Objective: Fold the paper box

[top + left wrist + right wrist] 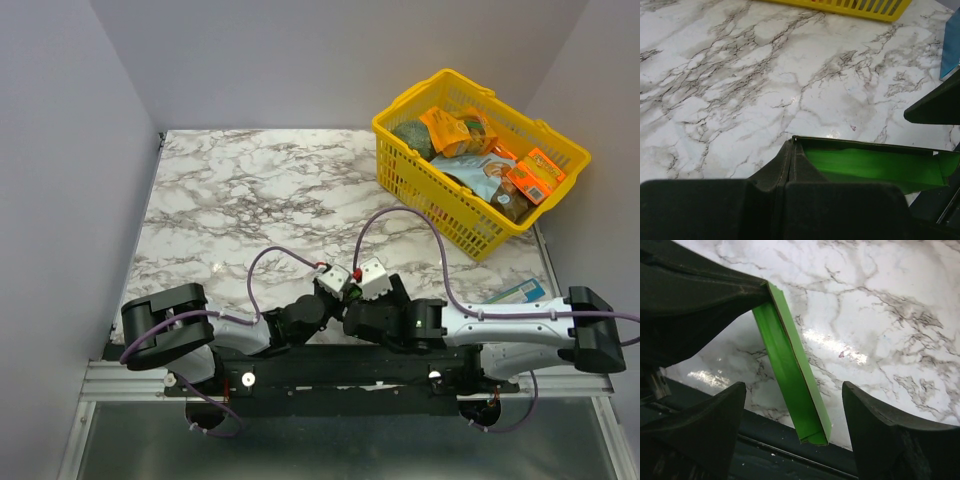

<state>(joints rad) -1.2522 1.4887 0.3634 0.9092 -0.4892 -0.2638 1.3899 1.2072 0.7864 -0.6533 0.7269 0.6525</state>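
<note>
With left fingers [785,172] shut tight, clamping one end of the paper box [875,167] at the near edge of the table [740,75].
Holding right fingers [705,435] wide apart on either side of the green card, gripping nothing. Judging by the narrow, hollow, open-sided shape: walls already raised, already resembling a box; tucking the end flaps probably lying ahead. Leaving the yellow basket [430,195] well apart, far right.
</note>
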